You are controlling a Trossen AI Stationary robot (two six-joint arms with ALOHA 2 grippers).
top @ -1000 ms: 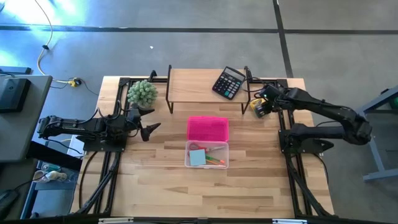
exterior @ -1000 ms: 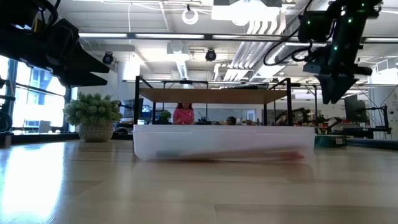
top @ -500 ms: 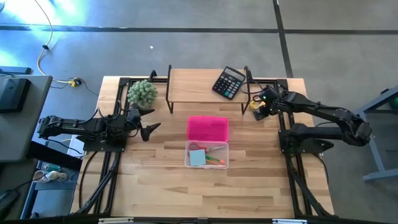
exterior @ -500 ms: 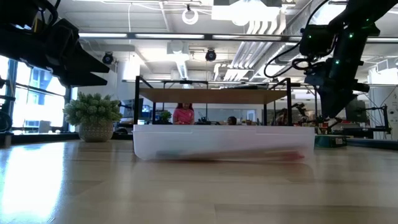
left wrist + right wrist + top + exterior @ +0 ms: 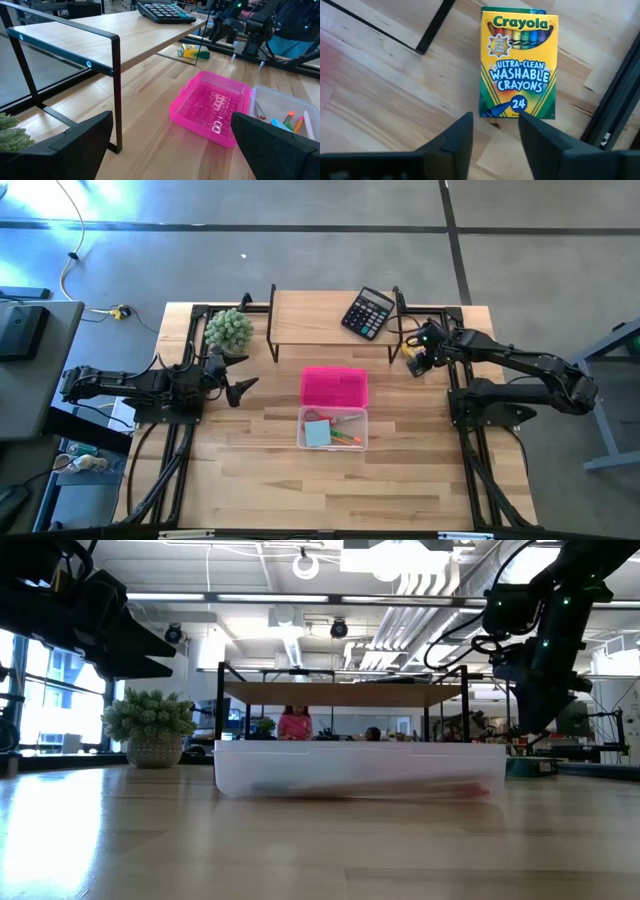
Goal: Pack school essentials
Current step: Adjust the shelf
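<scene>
Over on the left the left gripper (image 5: 243, 388) waits beside the plant ball (image 5: 229, 329), fingers spread. Mid-worktop sits the clear bin (image 5: 333, 429) holding the notepad (image 5: 319, 434) and pencils (image 5: 347, 441), its pink lid (image 5: 334, 387) just behind. On the far right the right gripper (image 5: 494, 131) hangs over the crayon box (image 5: 518, 63), fingers parted, not touching. The box lies close against the shelf leg (image 5: 435, 26) and the frame rail, so a slightly off descent could clip metal or skid the box aside.
</scene>
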